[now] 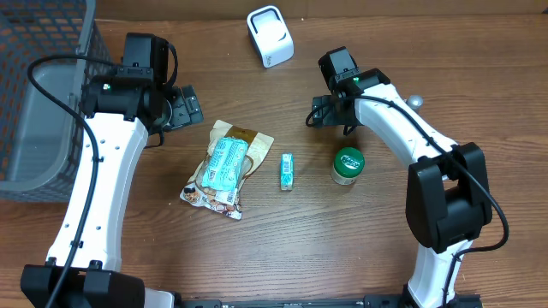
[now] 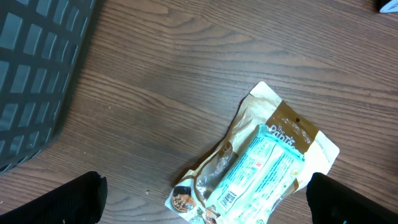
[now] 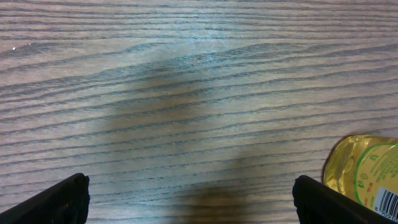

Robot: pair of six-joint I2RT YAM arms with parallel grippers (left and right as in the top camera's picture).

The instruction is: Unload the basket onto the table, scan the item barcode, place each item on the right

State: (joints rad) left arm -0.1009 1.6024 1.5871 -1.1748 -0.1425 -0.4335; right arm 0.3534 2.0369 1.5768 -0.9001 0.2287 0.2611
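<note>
Barcode on teal packet [image 2: 261, 169]; brown pouch [image 2: 287, 119] lettering perhaps "Pops", blurred

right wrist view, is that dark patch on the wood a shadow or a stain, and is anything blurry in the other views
right wrist view: it looks like a soft-edged shadow on the table, with a pale sheen above it; the jar is cropped by the frame. left wrist view: snack pouch sharp, basket softer. overhead view: evenly lit, sharp.
</note>
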